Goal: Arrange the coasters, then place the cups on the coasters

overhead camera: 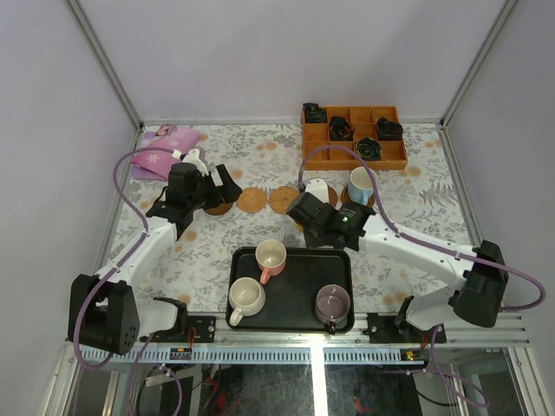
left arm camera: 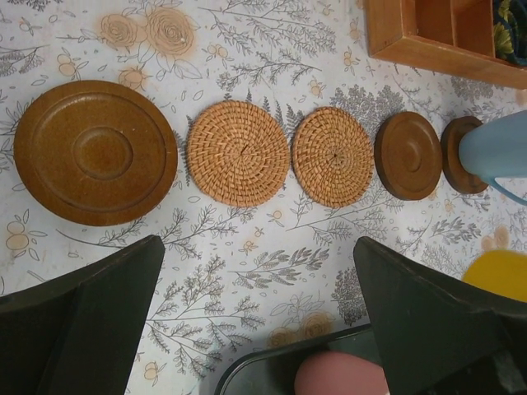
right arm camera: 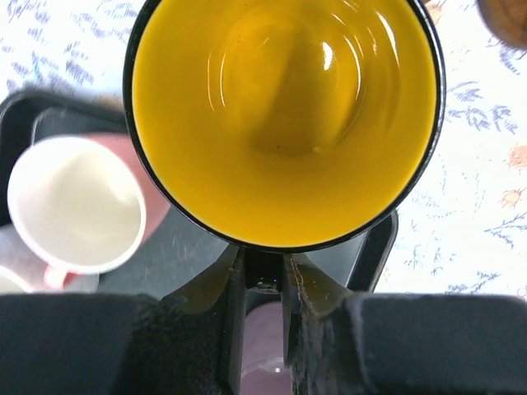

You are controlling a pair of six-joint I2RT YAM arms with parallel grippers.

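Over the tray's (right arm camera: 185, 247) far edge, right hand (right arm camera: 263, 265) pinches the yellow cup (right arm camera: 284, 123).

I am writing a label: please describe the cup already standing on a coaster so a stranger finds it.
Find the orange compartment box at the far side. Directly in front of it stands the light blue cup, the only cup resting on a coaster.

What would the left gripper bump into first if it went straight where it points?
Probably the flowery tablecloth, just short of the two woven coasters. The open left gripper aims down there, though depth is hard to judge.
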